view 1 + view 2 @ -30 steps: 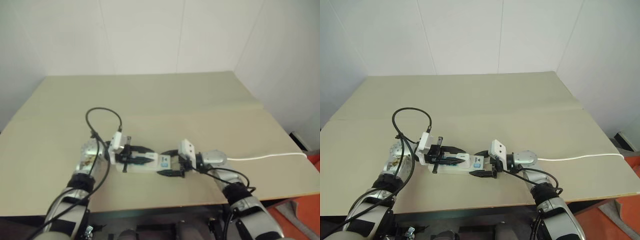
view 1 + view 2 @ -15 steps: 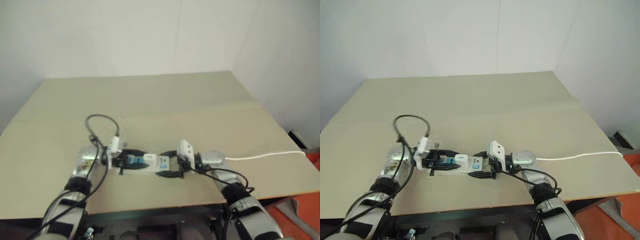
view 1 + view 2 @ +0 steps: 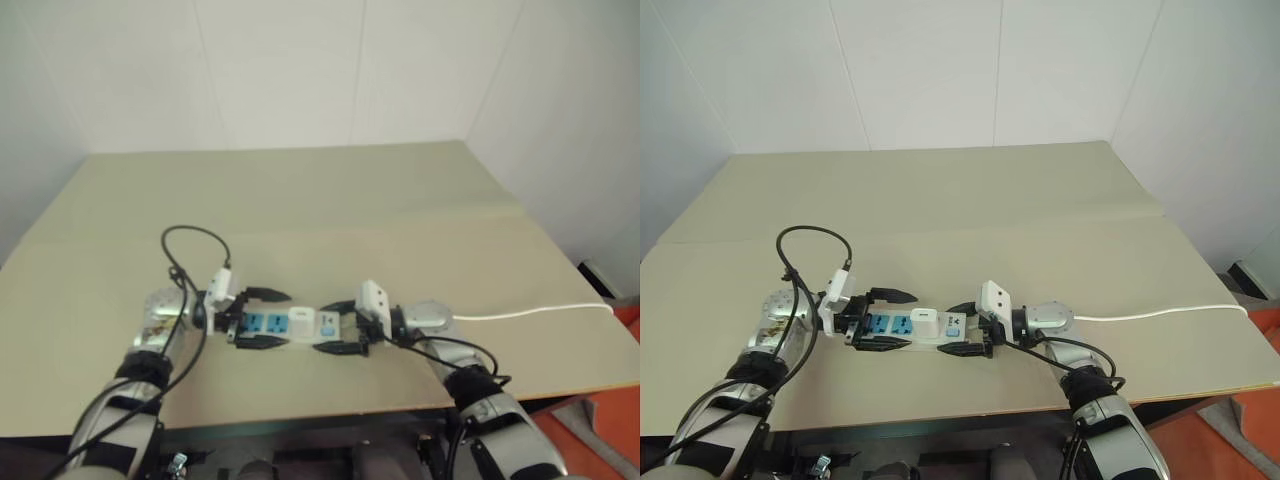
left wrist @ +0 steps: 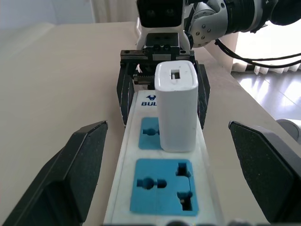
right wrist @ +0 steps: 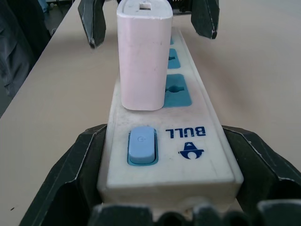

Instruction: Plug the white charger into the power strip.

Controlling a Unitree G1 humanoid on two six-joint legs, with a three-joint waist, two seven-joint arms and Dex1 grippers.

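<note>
Left end effector (image 3: 883, 319) newly spread, off white charger (image 4: 176, 106); right end effector (image 3: 962, 329) pinching "BULL" power strip (image 5: 181, 155).

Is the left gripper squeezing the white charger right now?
No, the left gripper stands wide open, its black fingers apart from the white charger, which stands upright in the power strip.

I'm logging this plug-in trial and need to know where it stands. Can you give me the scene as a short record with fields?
charger: small white plastic cube-like charger stands upright in the socket nearest the switch end
strip: long white plastic power strip with blue socket faces, lying flat on the tan table
free sockets: two
left gripper: open, fingers either side of the strip, clear of the charger
right gripper: fingers against the strip's switch end
cord: thin white cord runs off to the right
</note>
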